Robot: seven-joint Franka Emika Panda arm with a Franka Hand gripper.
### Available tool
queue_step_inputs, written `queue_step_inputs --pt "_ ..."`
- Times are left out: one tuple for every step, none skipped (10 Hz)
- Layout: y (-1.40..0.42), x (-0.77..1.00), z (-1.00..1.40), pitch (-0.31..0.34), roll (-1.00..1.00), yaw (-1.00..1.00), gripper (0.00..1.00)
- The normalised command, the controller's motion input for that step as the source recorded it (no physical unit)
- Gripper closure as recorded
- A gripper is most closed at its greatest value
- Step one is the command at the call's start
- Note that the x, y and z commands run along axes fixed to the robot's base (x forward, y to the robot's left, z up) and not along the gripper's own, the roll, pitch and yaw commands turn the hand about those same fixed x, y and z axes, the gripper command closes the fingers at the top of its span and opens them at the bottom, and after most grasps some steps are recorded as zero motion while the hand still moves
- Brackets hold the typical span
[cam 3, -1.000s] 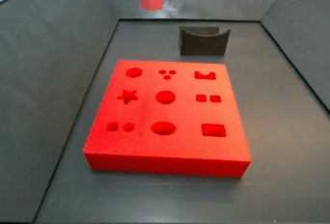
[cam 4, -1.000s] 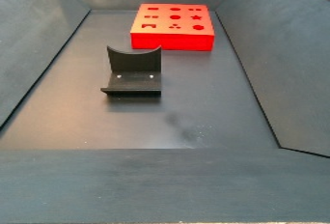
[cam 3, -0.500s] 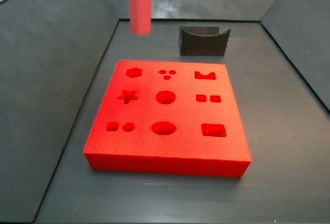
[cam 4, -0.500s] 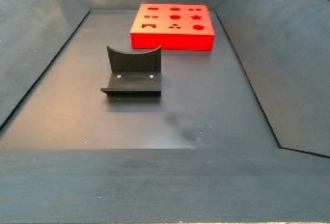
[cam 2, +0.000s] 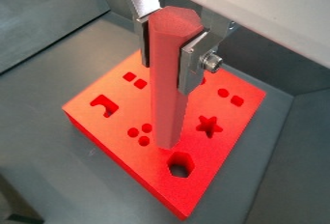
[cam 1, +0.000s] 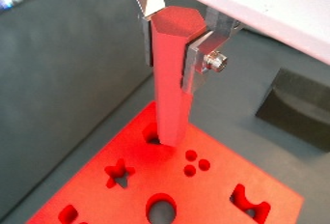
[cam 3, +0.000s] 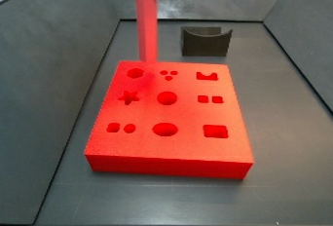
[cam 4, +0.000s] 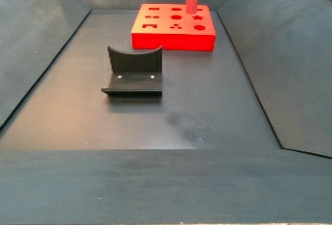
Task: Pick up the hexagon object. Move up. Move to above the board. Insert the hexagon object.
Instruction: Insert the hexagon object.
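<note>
Grey bin floor (cam 4: 195, 122) | claw (cam 1: 177, 37) clamps hexagon object (cam 1: 173, 83) over board (cam 3: 169, 123) | fixture (cam 4: 132, 71) apart

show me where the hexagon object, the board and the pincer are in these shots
hexagon object (cam 3: 147, 25): side view, middle of the upright red shaft.
board (cam 3: 169, 142): side view, bare top face near the front edge.
pincer (cam 2: 169, 37): wrist view, above the board, midway between the silver fingers, shut on the peg's upper end.

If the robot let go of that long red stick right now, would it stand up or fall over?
Probably fall: the hexagon object is tall and slim, so it would tip easily. It looks stiff, staying straight while the gripper pinches only its top. Its flat sides likely stop it rolling far across the board.
</note>
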Motion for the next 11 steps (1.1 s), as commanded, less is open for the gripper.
queue_step_inputs --pt "0.0 -0.2 -0.5 -0.139 0.04 0.05 1.0" --pt "0.0 -0.23 -0.43 -0.123 0.08 0.11 1.0" --pt "0.0 -0.25 -0.33 -0.097 0.08 0.11 1.0" --pt "0.0 -0.24 -0.16 -0.057 0.03 0.07 1.0" --pt "0.0 -0.23 -0.03 -0.06 0.0 0.06 1.0" --pt "0.05 -0.23 0.0 -0.051 0.0 0.07 1.0" --pt "0.12 -0.22 0.0 -0.059 0.0 0.06 1.0" --pt "0.09 -0.18 0.0 -0.064 -0.01 0.06 1.0" --pt "0.0 -0.02 -0.12 -0.063 -0.02 0.06 1.0" --pt "0.0 0.0 -0.2 -0.079 -0.06 0.05 1.0" --pt "-0.05 0.13 -0.21 -0.08 -0.1 0.0 1.0"
